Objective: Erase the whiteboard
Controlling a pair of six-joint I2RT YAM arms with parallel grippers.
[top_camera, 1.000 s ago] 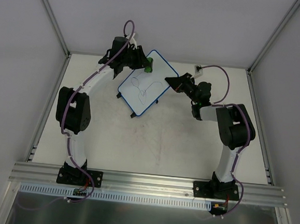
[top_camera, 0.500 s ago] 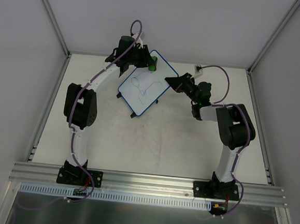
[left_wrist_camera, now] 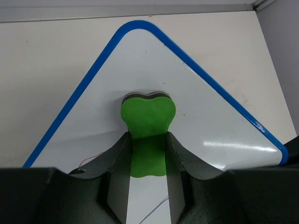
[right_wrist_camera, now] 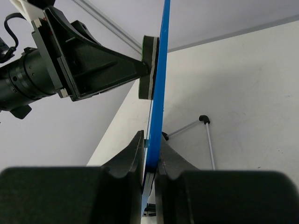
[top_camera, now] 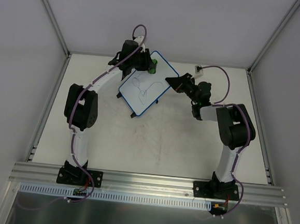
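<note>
While outstretched, left tool [left_wrist_camera: 148,140] pinches eraser [left_wrist_camera: 148,114] | right tool [right_wrist_camera: 152,140] clamps whiteboard [right_wrist_camera: 158,84] rim, seemingly raised

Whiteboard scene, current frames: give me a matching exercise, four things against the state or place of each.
Things:
1 left gripper
2 right gripper
3 green eraser
4 pen scribbles

States or places:
A clamped on the whiteboard rim
B flat against the board near a corner
C shut on the eraser
D unwiped, mid-board

Pairs: 1-C, 2-A, 3-B, 4-D
</note>
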